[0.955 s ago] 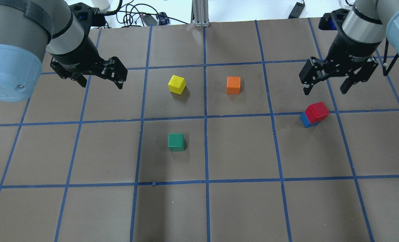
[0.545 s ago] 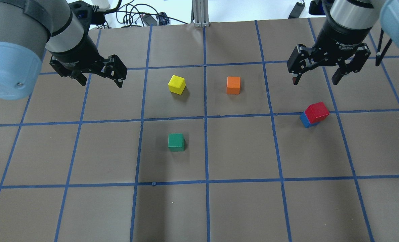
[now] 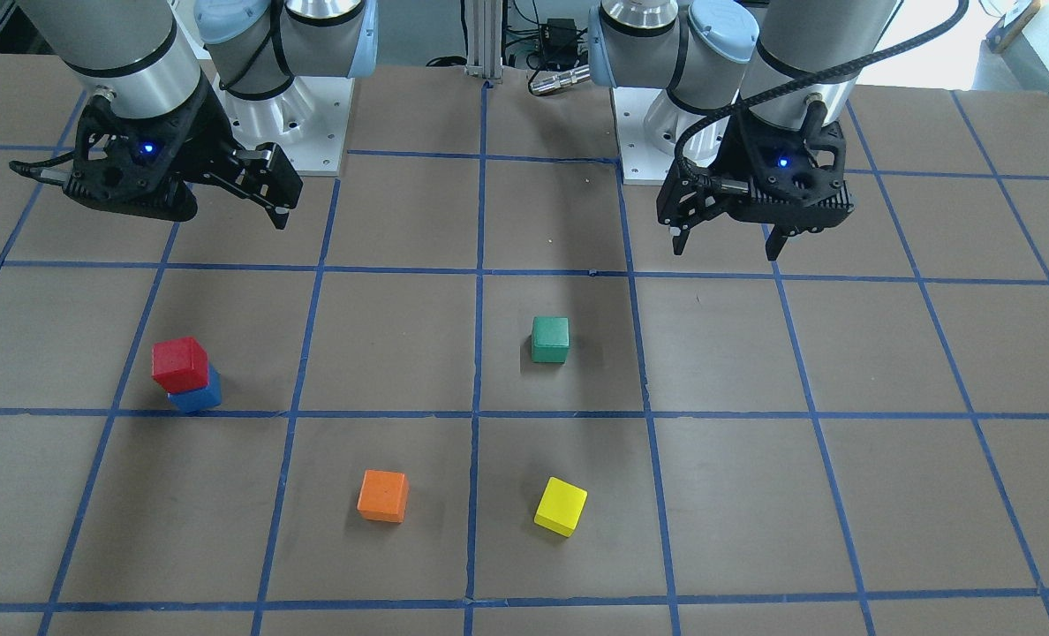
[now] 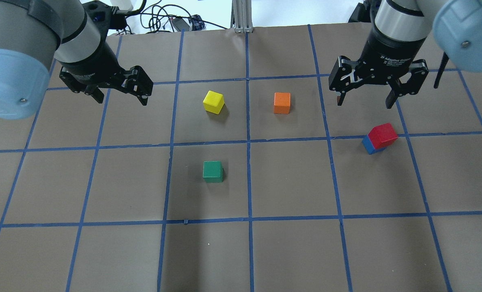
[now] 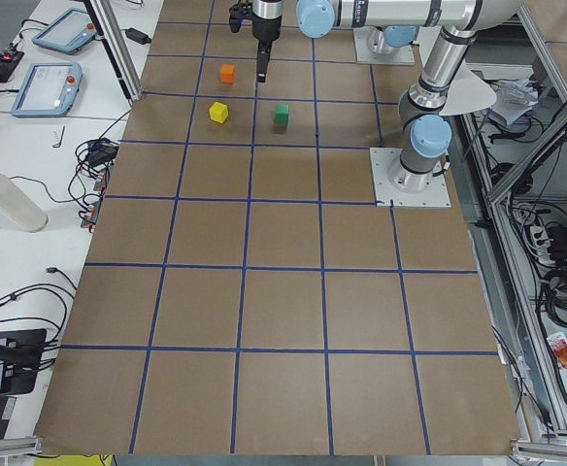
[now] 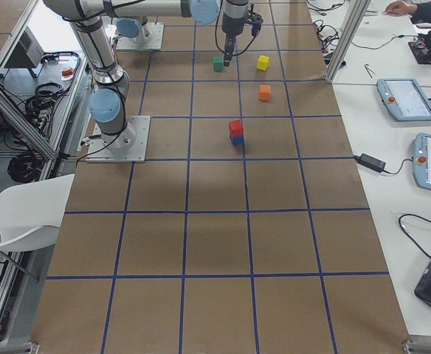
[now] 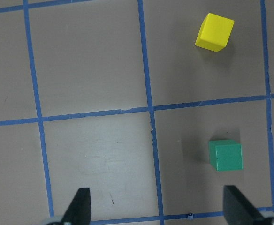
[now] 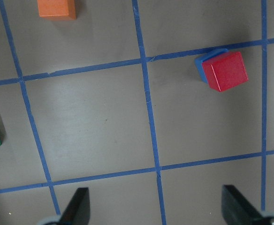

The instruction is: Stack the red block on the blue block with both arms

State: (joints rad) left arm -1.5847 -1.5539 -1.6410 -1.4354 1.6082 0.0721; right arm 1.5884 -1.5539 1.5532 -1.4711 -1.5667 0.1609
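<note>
Red block (image 4: 383, 135) sits atop blue block (image 4: 369, 145), slightly skewed, on right half of worktop (image 4: 289, 182). Right gripper (image 4: 363, 103) empty, spread wide, hovers near; stack at its 5 o'clock in overhead view (nearer arm by far). Left gripper (image 4: 122, 101) likewise spread, empty, well apart at stack's 9 o'clock.

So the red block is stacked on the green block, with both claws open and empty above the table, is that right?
Not quite. The red block is stacked on the blue block, not the green one, as the overhead exterior view shows. The rest holds: the left claw and the right claw are open and empty above the table.
</note>
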